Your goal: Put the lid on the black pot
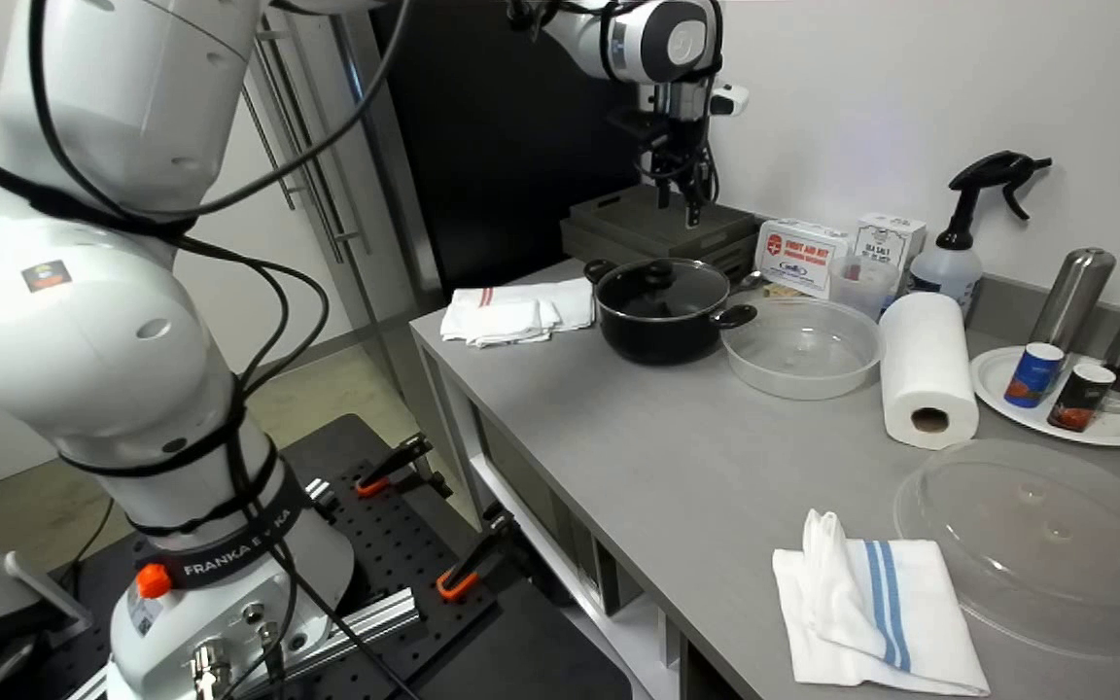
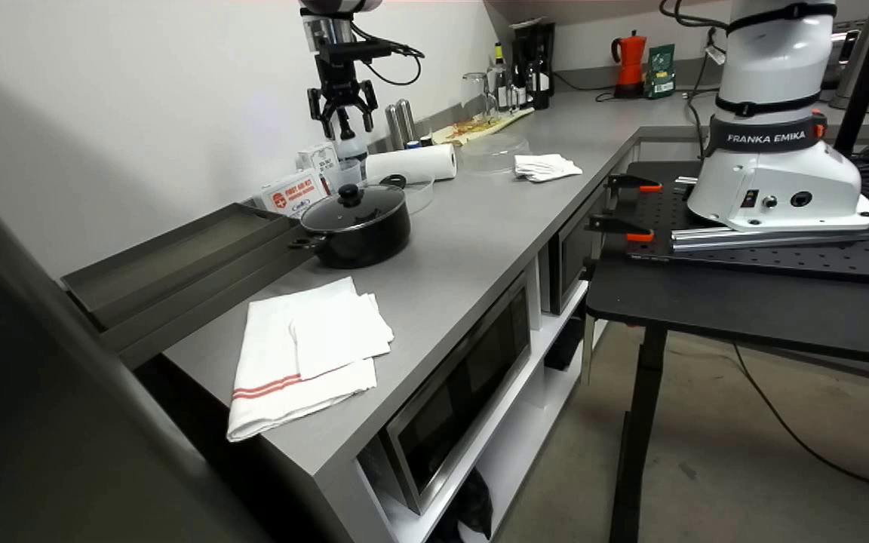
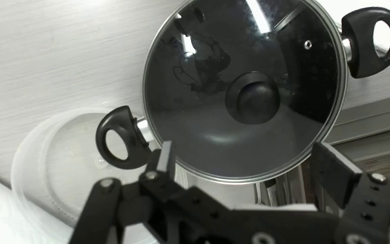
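On a grey counter (image 1: 657, 467), the glass lid (image 3: 245, 91) sits flat on the black pot (image 1: 655, 340); higher, clear of both, hangs the gripper (image 2: 348, 131), jaws apart, holding nothing. Placing looks finished; the next move is probably just backing away

There are 2 lids (image 3: 245, 93), 1 black pot (image 1: 657, 340), 1 paper roll (image 1: 922, 360) and 2 small canisters (image 1: 1033, 376).

wht arm (image 1: 103, 360) w/ blk cables (image 1: 366, 105) & straps (image 1: 54, 202), blk pincer (image 3: 243, 147)
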{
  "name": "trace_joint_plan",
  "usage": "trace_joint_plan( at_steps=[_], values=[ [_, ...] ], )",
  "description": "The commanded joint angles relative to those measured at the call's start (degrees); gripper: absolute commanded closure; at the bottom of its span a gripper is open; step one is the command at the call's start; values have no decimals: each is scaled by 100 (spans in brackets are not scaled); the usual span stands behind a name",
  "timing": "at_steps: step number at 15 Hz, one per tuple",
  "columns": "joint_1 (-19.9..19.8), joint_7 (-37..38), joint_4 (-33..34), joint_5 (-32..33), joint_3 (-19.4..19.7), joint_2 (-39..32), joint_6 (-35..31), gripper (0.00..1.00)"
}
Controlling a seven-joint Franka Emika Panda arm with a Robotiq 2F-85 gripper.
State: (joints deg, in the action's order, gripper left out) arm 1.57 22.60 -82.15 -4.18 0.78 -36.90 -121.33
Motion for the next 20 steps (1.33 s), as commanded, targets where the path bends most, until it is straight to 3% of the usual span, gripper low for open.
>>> trace_joint_plan(
  at_steps=[1,11,19,20],
  values=[
    [9,-270,-1387,45,156,1011,-623,0],
    [-110,-431,-3562,302,460,2522,-1412,0],
    [-304,-321,-4460,657,570,3056,-1758,0],
    [-320,-375,-4076,524,519,2800,-1504,0]
  ],
)
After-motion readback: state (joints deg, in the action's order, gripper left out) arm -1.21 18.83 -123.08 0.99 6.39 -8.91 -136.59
